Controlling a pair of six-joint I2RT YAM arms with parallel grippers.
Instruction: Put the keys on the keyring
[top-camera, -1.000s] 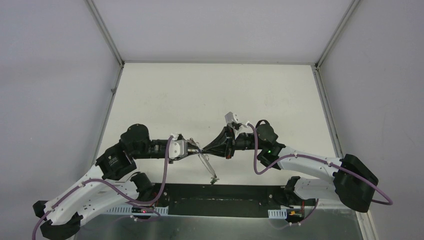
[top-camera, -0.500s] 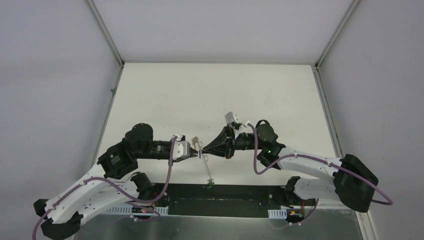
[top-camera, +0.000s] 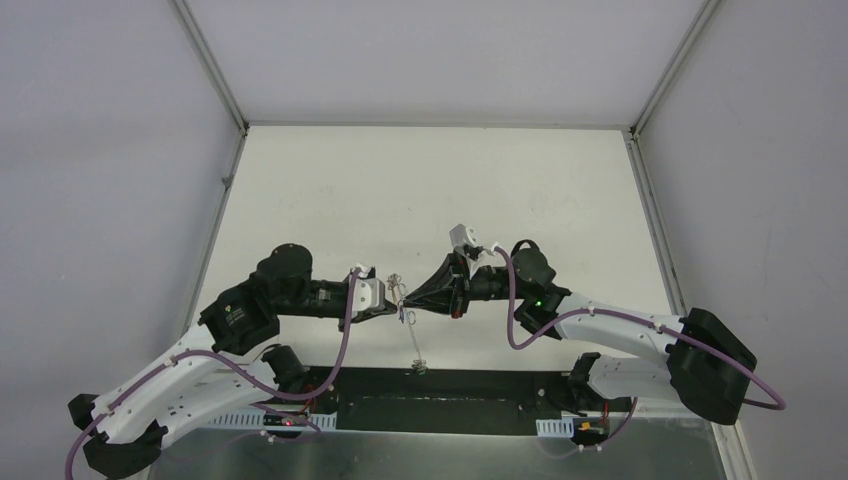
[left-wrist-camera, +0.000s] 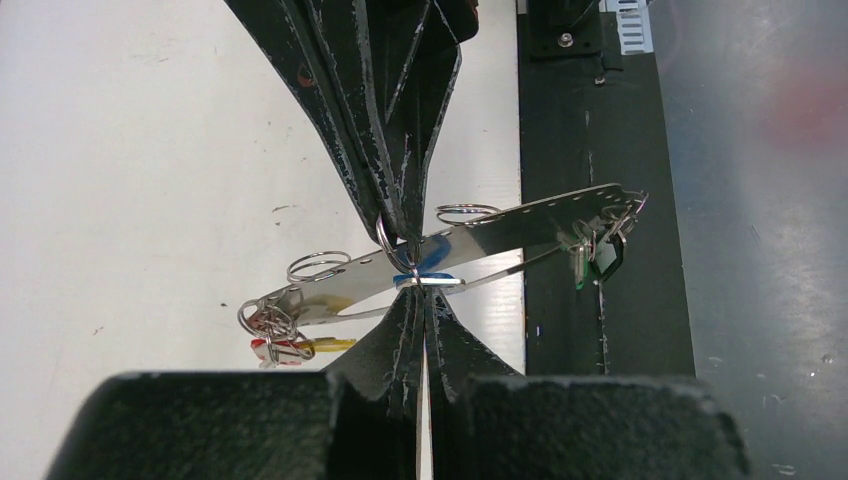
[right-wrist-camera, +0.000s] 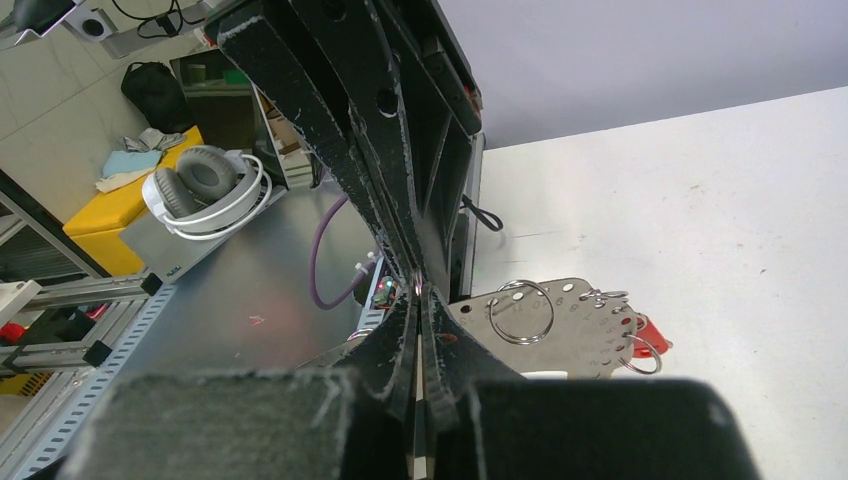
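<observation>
Change: left tool (top-camera: 397, 303) has crept in toward the right tool (top-camera: 410, 299) and pinched closed (a second ago its fingers stood a little apart). The keyring (top-camera: 414, 338) has swung from a slant to hang almost straight toward the near edge.
Left tool: clenched, its tips against the keyring's rim just beside the blue-tagged key (left-wrist-camera: 436, 260). Whether it nips that key or the band itself cannot be told.
Right tool: clenched on the keyring, tip to tip with the left tool from the opposite side.
Keyring: lifted off the tabletop (top-camera: 420, 190), hanging from the point where the two tools meet. In the wrist views it reads as a flat silvery band with small holes along its rim.
Split rings (left-wrist-camera: 318, 266): two stand up from the band, one on either side of the tools (a third sits right at the right tool's tips).
Red-tagged key (left-wrist-camera: 268, 347): hangs in a cluster of rings at one end of the band, something yellow next to it.
Green-tagged key (left-wrist-camera: 583, 268): hangs at the other end, over the dark strip at the tabletop's near edge, a black tag beside it.
</observation>
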